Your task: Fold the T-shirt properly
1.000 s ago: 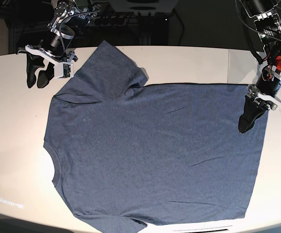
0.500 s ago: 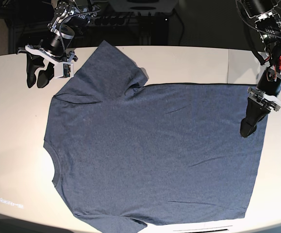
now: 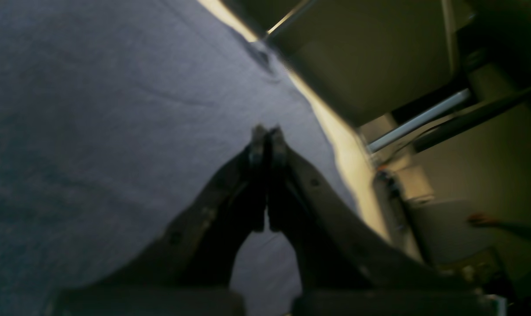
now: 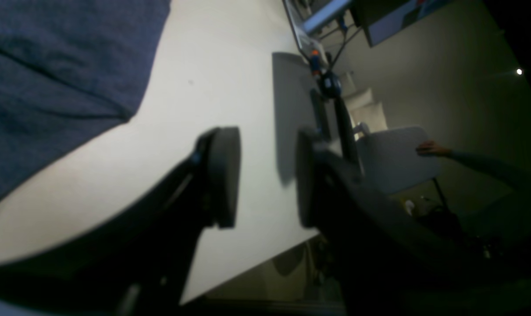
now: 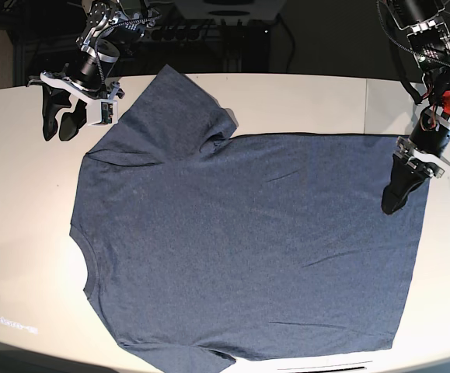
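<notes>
The T-shirt (image 5: 248, 241) lies spread flat on the white table (image 5: 302, 101), collar (image 5: 83, 264) to the left, hem to the right, one sleeve (image 5: 174, 109) pointing to the back. My left gripper (image 5: 391, 205) is shut, its tips well above the cloth near the hem's far corner. In the left wrist view the left gripper (image 3: 265, 131) has its fingers pressed together above the T-shirt (image 3: 94, 109), with no cloth seen between them. My right gripper (image 5: 57, 130) is open and empty beside the far sleeve. In the right wrist view the right gripper (image 4: 265, 175) hovers over bare table, the T-shirt (image 4: 50, 66) to its upper left.
Dark racks and cables (image 5: 201, 31) stand behind the table's back edge. The table's front edge (image 5: 326, 365) runs just past the shirt's near side. A chair (image 4: 392, 158) and a person's hand (image 4: 429, 148) show beyond the table's left end.
My left gripper swung slightly right and then back over the hem corner, staying shut. The right gripper and the shirt have not moved.
</notes>
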`<state>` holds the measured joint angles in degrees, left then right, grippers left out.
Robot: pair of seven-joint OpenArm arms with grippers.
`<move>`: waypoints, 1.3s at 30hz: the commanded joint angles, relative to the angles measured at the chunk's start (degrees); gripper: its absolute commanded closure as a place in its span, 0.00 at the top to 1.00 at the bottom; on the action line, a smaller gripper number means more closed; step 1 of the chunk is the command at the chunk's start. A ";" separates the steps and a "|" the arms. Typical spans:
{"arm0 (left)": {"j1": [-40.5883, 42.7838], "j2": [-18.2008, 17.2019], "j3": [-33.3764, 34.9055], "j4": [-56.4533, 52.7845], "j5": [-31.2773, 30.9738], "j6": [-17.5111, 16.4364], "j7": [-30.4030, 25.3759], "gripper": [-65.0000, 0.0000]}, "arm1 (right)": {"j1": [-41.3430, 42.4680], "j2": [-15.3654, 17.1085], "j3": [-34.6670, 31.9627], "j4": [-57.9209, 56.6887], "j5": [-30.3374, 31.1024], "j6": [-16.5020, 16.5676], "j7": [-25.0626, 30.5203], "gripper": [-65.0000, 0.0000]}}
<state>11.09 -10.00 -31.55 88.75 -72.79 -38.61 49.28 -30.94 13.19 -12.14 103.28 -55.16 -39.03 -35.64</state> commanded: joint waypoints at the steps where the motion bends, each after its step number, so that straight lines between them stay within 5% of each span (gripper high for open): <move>1: -0.59 -0.66 -0.17 0.87 -0.52 -1.39 -1.05 0.00 | -0.22 0.26 0.17 0.96 -1.44 -0.97 0.85 0.34; 22: -0.74 -0.66 -0.17 0.87 1.05 -1.39 -1.51 0.00 | -0.22 0.28 0.17 0.96 -1.44 -0.97 0.83 0.34; 30: -0.94 -0.68 -0.17 0.87 1.07 -1.39 -3.43 0.18 | -0.22 0.28 0.17 0.96 -1.44 -0.97 0.83 0.34; 39: -0.94 -0.66 -0.17 0.87 1.07 -1.39 -4.33 0.19 | -0.22 0.26 0.17 0.96 -1.44 -0.97 0.81 0.34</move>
<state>10.74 -10.00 -31.55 88.75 -70.48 -38.61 45.84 -30.94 13.19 -12.14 103.28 -55.16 -39.03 -35.62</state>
